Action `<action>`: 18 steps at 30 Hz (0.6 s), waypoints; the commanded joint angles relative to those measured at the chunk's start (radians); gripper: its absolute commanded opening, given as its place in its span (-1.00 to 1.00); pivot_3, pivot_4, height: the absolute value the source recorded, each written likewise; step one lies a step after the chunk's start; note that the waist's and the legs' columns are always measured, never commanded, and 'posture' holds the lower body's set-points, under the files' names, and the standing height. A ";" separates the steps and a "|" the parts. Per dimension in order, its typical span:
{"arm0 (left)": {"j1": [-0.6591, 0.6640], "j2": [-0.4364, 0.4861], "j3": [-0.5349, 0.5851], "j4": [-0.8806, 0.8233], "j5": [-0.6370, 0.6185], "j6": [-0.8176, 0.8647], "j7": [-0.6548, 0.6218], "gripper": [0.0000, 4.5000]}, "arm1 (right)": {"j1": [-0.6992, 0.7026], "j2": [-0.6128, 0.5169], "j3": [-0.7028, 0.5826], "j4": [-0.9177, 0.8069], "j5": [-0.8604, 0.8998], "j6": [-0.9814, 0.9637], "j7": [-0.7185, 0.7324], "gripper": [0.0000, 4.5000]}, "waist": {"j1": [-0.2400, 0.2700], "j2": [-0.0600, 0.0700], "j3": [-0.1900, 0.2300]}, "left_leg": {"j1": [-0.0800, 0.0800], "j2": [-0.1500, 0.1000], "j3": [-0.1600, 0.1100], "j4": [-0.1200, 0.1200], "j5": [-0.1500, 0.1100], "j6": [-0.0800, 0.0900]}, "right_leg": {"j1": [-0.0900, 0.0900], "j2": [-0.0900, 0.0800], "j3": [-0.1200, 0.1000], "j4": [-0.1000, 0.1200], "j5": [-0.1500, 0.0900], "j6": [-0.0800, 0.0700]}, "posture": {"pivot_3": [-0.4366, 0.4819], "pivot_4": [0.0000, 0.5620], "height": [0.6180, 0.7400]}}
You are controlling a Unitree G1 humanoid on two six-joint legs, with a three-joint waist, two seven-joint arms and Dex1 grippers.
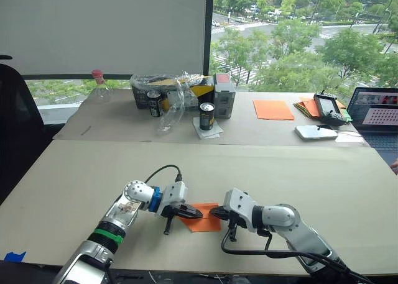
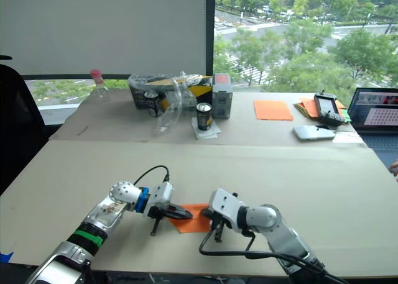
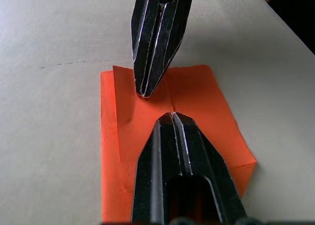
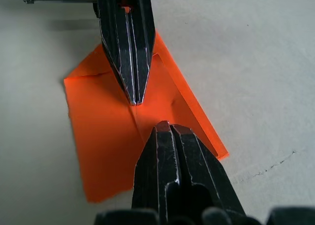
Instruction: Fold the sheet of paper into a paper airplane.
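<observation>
The sheet of paper (image 1: 205, 222) is bright orange and folded small, with layered flaps and a centre crease. It lies flat on the table near the front edge. My left gripper (image 1: 196, 214) comes in from the left, shut, its tip resting on the paper's left part. From the right, my right gripper (image 1: 216, 213) is also shut with its tip on the paper. The two tips face each other along the crease, a small gap apart. The left wrist view shows the paper (image 3: 206, 97) beneath both shut grippers. The right wrist view shows the paper (image 4: 103, 136) the same way.
On the far table stand a smooth orange sheet (image 1: 272, 109), a pile of orange and yellow papers (image 1: 306, 107), two cans (image 1: 206, 116), a box under a plastic bag (image 1: 174, 88), a bottle (image 1: 98, 85), a phone (image 1: 316, 132) and a laptop (image 1: 379, 113).
</observation>
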 commanded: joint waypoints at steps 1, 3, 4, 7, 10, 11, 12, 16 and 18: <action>0.014 -0.010 -0.065 0.052 0.070 0.002 -0.011 -1.00 | 0.034 -0.010 0.040 0.054 -0.039 0.069 -0.004 -0.99 | 0.001 0.000 0.000 | 0.000 0.000 0.000 0.000 0.000 0.000 | 0.000 0.000 0.000 0.000 0.000 0.000 | -0.05 -0.47 0.59; 0.011 -0.016 -0.069 0.065 0.082 0.000 -0.004 -1.00 | 0.036 -0.011 0.041 0.051 -0.039 0.073 -0.006 -0.99 | 0.001 0.000 0.000 | 0.000 0.000 0.000 0.000 0.000 0.000 | 0.000 0.000 0.000 0.000 0.000 0.000 | -0.05 -0.47 0.59; 0.011 -0.016 -0.069 0.072 0.087 0.002 0.000 -1.00 | 0.037 -0.011 0.041 0.050 -0.039 0.075 -0.008 -0.99 | 0.001 -0.001 -0.001 | 0.001 0.000 0.000 0.000 0.000 0.000 | 0.001 0.000 0.000 0.000 0.000 0.000 | -0.05 -0.47 0.59; 0.018 -0.003 -0.066 0.083 0.095 -0.003 0.001 -1.00 | 0.039 -0.013 0.041 0.048 -0.039 0.078 -0.010 -0.99 | 0.001 -0.001 -0.001 | 0.001 0.000 0.000 0.000 0.000 0.000 | 0.001 0.000 0.000 0.000 0.000 0.000 | -0.05 -0.47 0.59; 0.038 0.030 -0.054 0.082 0.094 -0.009 -0.004 -1.00 | 0.038 -0.012 0.044 0.052 -0.038 0.082 -0.009 -0.99 | 0.000 -0.001 -0.001 | 0.001 0.000 0.000 0.000 0.000 0.000 | 0.001 0.000 0.000 0.000 0.000 0.000 | -0.05 -0.47 0.59; 0.044 0.041 -0.046 0.081 0.091 -0.008 -0.004 -1.00 | 0.036 -0.011 0.046 0.055 -0.038 0.083 -0.009 -0.99 | 0.000 -0.001 -0.001 | 0.001 0.000 0.000 0.000 0.000 0.000 | 0.001 0.000 0.000 0.000 0.000 0.000 | -0.05 -0.47 0.59; 0.049 0.050 -0.039 0.077 0.087 -0.004 -0.003 -1.00 | 0.035 -0.010 0.047 0.056 -0.037 0.083 -0.008 -0.99 | 0.000 -0.002 -0.001 | 0.001 0.000 0.000 0.000 0.000 0.000 | 0.001 0.000 0.000 0.000 0.000 0.000 | -0.05 -0.47 0.59; 0.070 0.097 -0.006 0.060 0.072 0.005 -0.001 -1.00 | 0.026 -0.005 0.060 0.070 -0.039 0.083 -0.005 -0.99 | -0.008 -0.002 -0.002 | 0.001 0.001 -0.001 -0.001 0.000 0.000 | 0.000 0.001 0.000 0.000 0.000 0.000 | -0.05 -0.47 0.59; 0.083 0.125 0.010 0.049 0.064 0.010 -0.003 -1.00 | 0.020 -0.001 0.068 0.080 -0.040 0.082 -0.004 -0.99 | -0.011 -0.002 -0.002 | 0.001 0.003 -0.001 -0.002 0.000 0.000 | 0.000 0.002 0.000 0.000 0.000 -0.001 | -0.05 -0.47 0.59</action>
